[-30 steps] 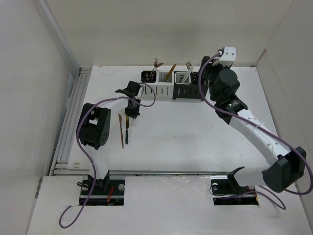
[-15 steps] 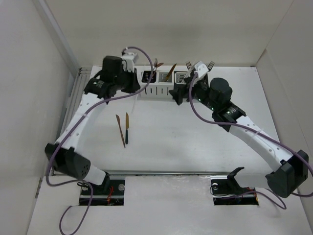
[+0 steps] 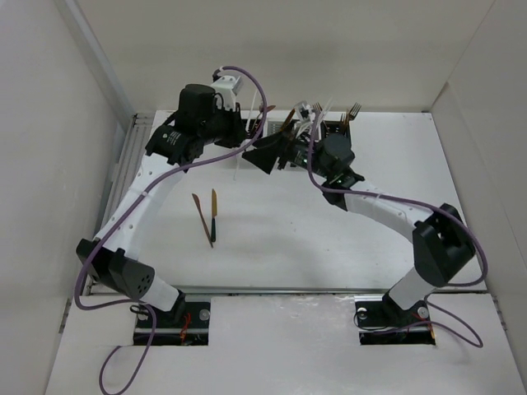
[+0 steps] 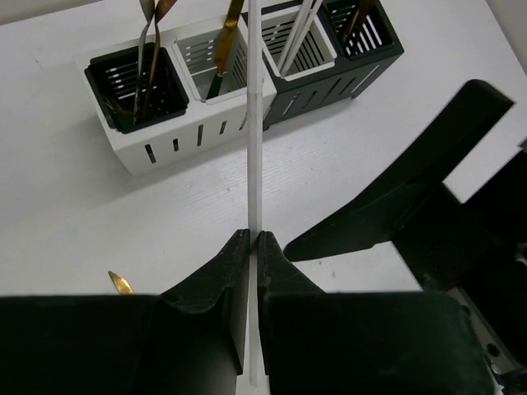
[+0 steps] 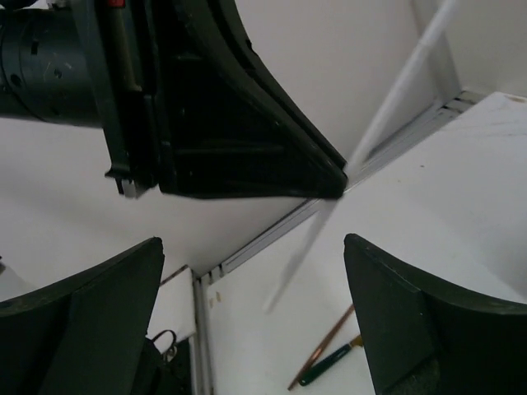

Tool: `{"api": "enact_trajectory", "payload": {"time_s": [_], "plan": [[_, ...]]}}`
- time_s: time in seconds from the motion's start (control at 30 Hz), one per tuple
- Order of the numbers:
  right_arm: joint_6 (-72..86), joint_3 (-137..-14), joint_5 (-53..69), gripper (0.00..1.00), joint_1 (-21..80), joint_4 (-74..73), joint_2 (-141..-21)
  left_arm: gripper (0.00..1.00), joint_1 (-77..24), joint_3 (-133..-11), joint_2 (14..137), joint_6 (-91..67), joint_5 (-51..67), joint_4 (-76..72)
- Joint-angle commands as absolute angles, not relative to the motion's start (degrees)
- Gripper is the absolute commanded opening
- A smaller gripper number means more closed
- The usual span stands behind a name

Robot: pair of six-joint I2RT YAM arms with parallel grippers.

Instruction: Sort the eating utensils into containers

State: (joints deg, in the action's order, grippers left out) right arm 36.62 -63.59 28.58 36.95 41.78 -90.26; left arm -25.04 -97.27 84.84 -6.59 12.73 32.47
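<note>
No text, label, brand name, number or sign can be read in any of the three views; the slotted containers at the far side of the counter show only plain white and black walls.
</note>
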Motion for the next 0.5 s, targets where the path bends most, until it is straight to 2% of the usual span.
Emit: {"api": "enact_trajectory", "payload": {"time_s": [0.0, 0.23, 0.4, 0.47], "plan": [[41.31, -70.38, 30.85, 0.93, 38.85, 47.66, -93.86, 0.00, -25.66, -99.84, 82.62, -7.38, 11.95, 30.67], [43.24, -71.28, 26.19, 0.83, 38.85, 44.74, -96.86, 0.00, -25.66, -95.99, 81.30, -7.38, 11.34, 29.53], [42.36, -71.28, 24.96, 0.83, 38.85, 41.75, -96.15, 0.00, -25.66, -95.45, 81.30, -7.38, 10.81, 29.53], [42.36, -71.80, 24.96, 0.80, 38.85, 41.75, -97.54, 0.00, -25.66, -95.45, 81.30, -7.38, 11.34, 29.00]]}}
